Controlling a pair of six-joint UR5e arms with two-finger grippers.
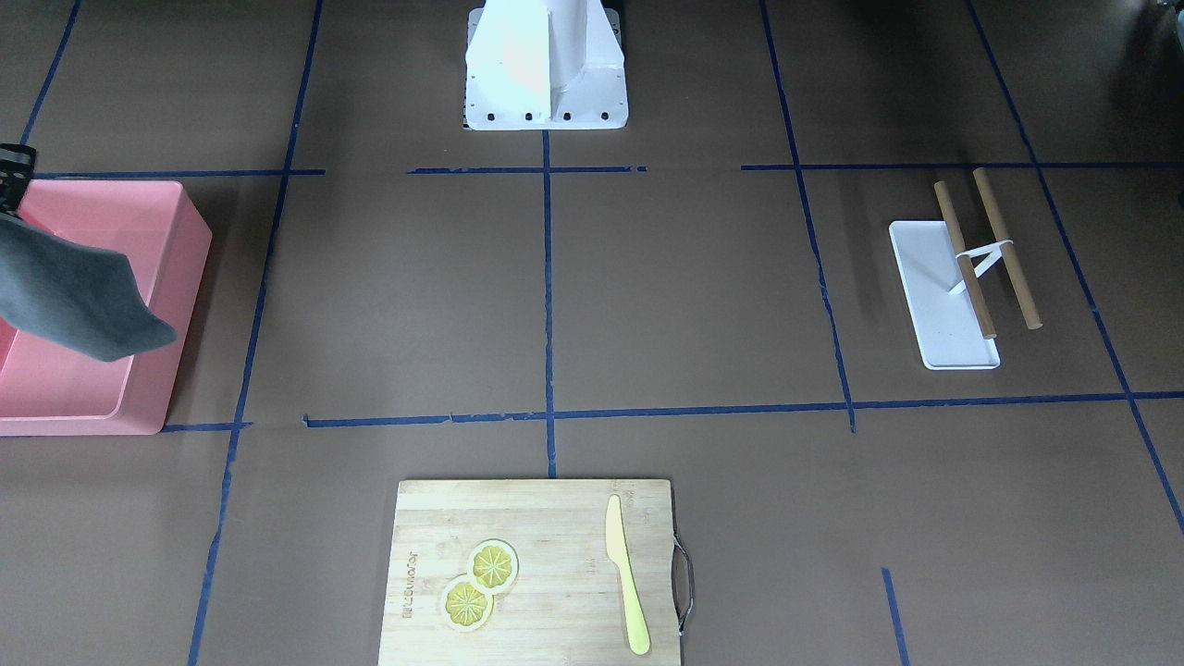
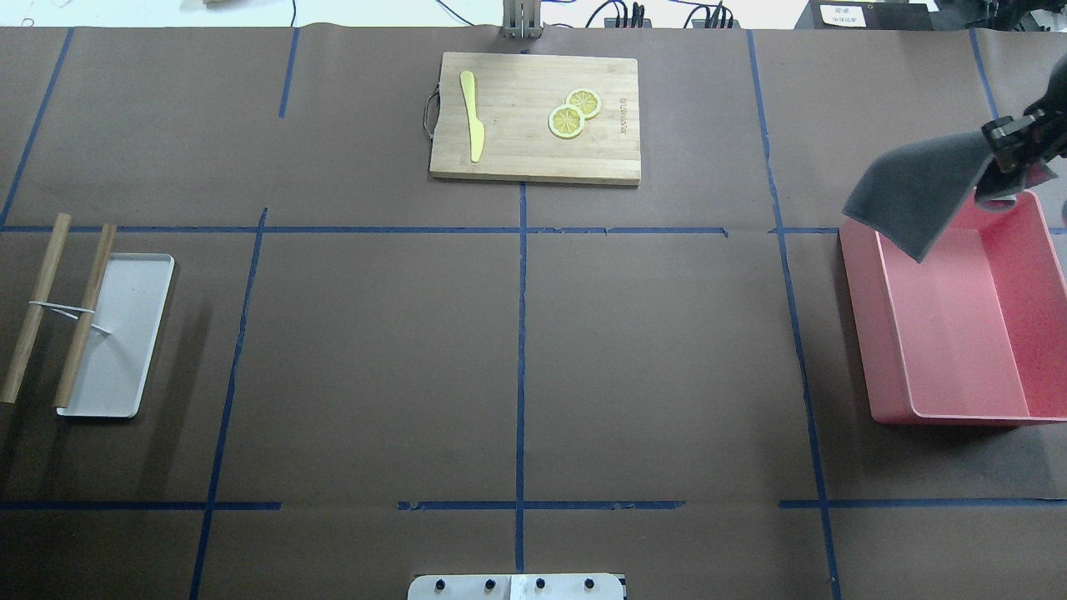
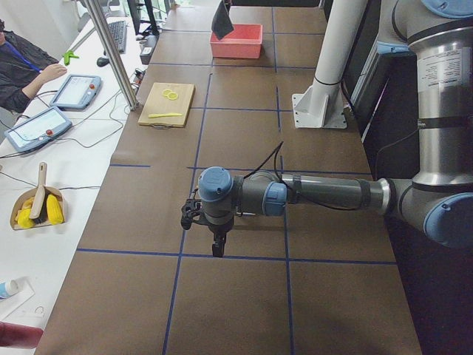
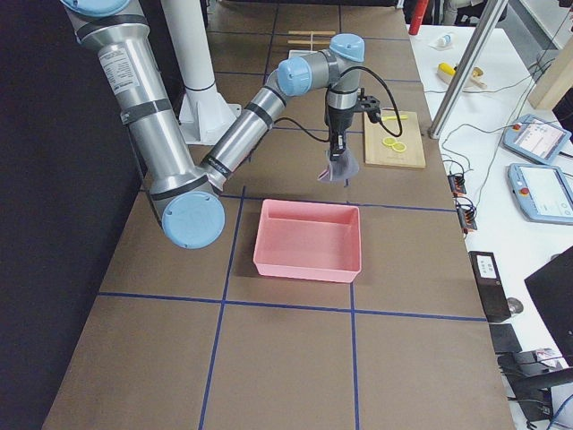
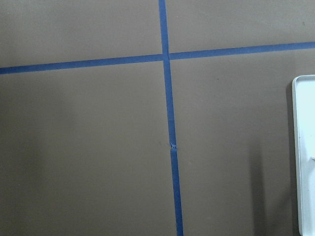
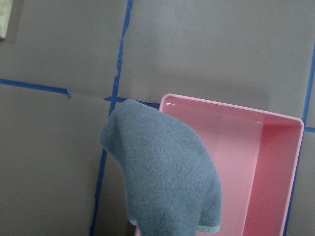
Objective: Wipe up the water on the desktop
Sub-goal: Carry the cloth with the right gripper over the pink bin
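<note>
The desktop is a matte brown surface with blue tape lines; I see no water on it. My right gripper is shut on a grey cloth and holds it in the air over the far end of a pink bin. The cloth hangs down over the bin's rim in the right wrist view. My left gripper shows only in the exterior left view, well above the desktop near a white tray. I cannot tell whether it is open or shut.
A bamboo cutting board with lemon slices and a yellow knife lies at the far middle. The white tray with two wooden sticks lies on my left. The robot base stands at the near middle.
</note>
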